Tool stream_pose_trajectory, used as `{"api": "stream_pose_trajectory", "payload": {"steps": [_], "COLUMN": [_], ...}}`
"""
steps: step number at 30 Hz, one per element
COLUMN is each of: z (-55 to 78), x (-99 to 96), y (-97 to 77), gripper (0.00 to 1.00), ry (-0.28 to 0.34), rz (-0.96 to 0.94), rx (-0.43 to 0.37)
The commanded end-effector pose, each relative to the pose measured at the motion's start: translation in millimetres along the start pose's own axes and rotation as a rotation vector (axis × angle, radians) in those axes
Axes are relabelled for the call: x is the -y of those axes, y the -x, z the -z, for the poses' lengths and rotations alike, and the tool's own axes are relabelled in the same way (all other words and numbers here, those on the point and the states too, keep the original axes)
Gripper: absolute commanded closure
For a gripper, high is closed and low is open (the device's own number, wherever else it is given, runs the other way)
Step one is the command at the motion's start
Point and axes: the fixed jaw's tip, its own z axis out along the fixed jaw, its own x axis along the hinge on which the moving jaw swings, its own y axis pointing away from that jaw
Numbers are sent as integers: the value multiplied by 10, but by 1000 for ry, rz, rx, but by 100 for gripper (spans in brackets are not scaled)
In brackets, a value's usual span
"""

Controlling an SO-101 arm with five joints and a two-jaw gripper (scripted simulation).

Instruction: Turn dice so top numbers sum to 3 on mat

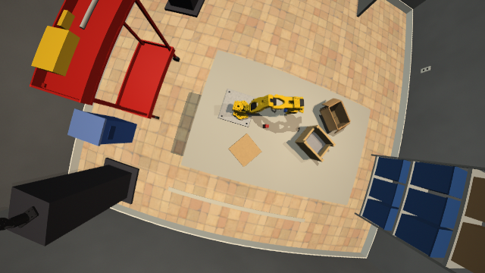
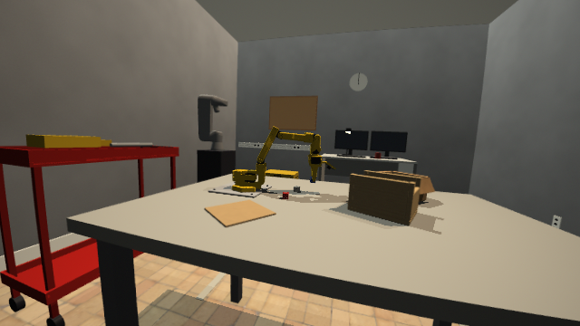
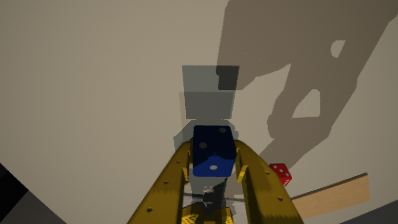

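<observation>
So I've got the gripper (image 1: 286,111) (image 2: 313,179) (image 3: 214,149) closed on the blue die (image 1: 286,110) (image 2: 311,181) (image 3: 213,151), held up above the table (image 1: 212,129) (image 2: 317,240) (image 3: 100,75). My wrist cam shows two pips on its darker face and one on the brighter blue face. The red die (image 1: 266,126) (image 2: 285,196) (image 3: 280,172) is down on the table, near the tan mat (image 1: 245,150) (image 2: 240,213) (image 3: 335,196) but off it. The pale die (image 2: 296,188) is on the table too, behind the red one in the exterior view, also off the mat. Can't read its top number from here, way too small. Two cardboard boxes (image 1: 305,149) (image 2: 382,196) stand on the table, well apart from the mat, so that's none of my three dice on it
</observation>
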Motion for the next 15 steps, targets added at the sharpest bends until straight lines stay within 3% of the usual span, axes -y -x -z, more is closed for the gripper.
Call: {"api": "stream_pose_trajectory", "payload": {"steps": [1, 9, 15], "z": [-15, -18, -19], "x": [188, 572, 692], "y": [33, 28, 14], "gripper": [100, 100, 100], "ry": [2, 3, 4], "rz": [-85, -245, -295], "rx": [-6, -7, -7]}}
